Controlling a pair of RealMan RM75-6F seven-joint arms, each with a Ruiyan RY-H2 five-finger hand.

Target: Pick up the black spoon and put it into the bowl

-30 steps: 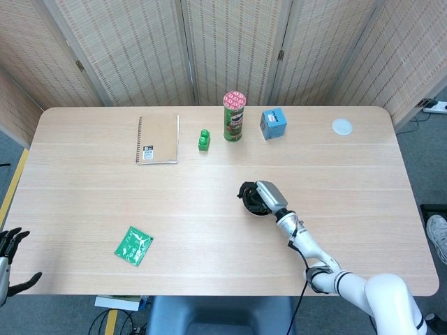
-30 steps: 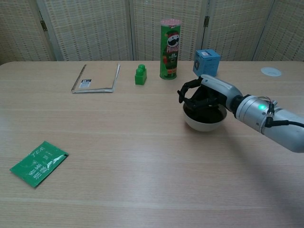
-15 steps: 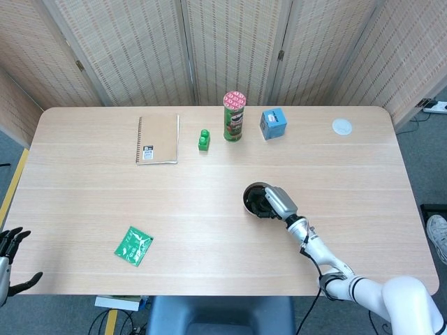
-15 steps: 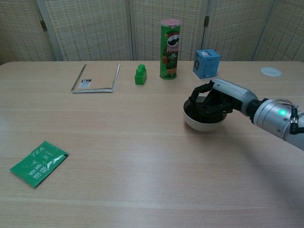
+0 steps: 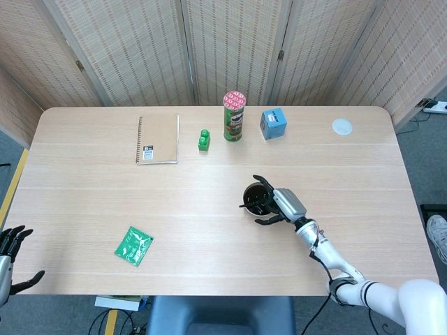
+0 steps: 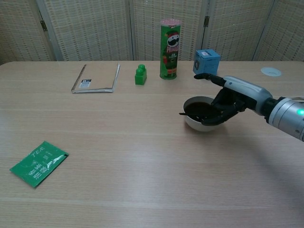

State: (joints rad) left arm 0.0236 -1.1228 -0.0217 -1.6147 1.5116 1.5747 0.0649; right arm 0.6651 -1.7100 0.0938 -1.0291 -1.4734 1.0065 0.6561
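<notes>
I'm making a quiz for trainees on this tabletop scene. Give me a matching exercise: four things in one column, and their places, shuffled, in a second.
Things:
1. black spoon
2. green tea sachet
3. brown spiral notebook
4. blue cardboard box

Places:
A. near the table's front left edge
B. in the white bowl
C. right of the green crisp can
D. left of the green toy brick

Pairs: 1-B, 2-A, 3-D, 4-C

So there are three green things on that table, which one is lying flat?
The green tea packet, alone near the front left corner, lies flat. The green toy block and the tall green crisp can both stand upright at the back.
</notes>
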